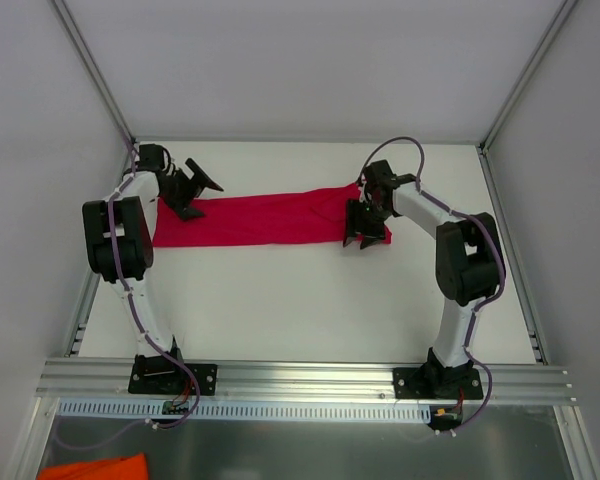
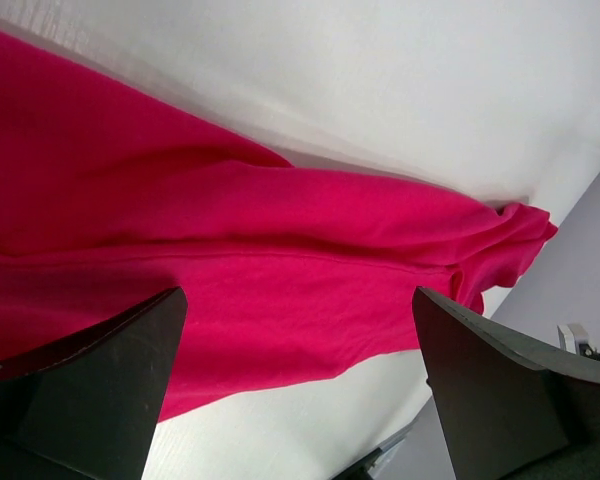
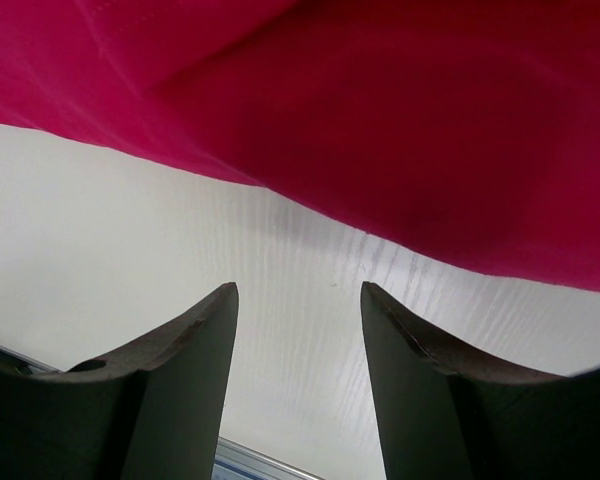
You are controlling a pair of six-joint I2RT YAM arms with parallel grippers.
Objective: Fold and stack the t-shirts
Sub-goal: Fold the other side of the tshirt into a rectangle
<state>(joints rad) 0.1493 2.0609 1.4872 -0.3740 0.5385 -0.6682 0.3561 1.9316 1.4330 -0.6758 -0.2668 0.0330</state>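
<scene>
You're looking at one t-shirt (image 1: 270,218), crimson red and plain, lying as a long narrow strip across the far half of the white bench (image 1: 300,310). It's running left to right between the two arms. Its left end is tucking out of sight behind the left arm's elbow. Its right end is bunching a little by the right arm's wrist.

You're holding the left claw (image 1: 192,188) wide open over the strip's left end. In the left wrist view both dark fingers (image 2: 100,390) are standing well apart, with wrinkled red fabric spreading beyond them and nothing pinched. Can't tell whether the tips are touching the cloth.

You're holding the right claw (image 1: 365,235) at the strip's right end, on its near edge. Its jaws are standing partly apart and gripping nothing. The right wrist view is showing bare bench between the fingers (image 3: 170,380), with the shirt's edge lying just past the tips.

An orange cloth (image 1: 90,468) is lying at bottom left, off the bench, nearer than the aluminium rail (image 1: 300,375) carrying both arm bases.
</scene>
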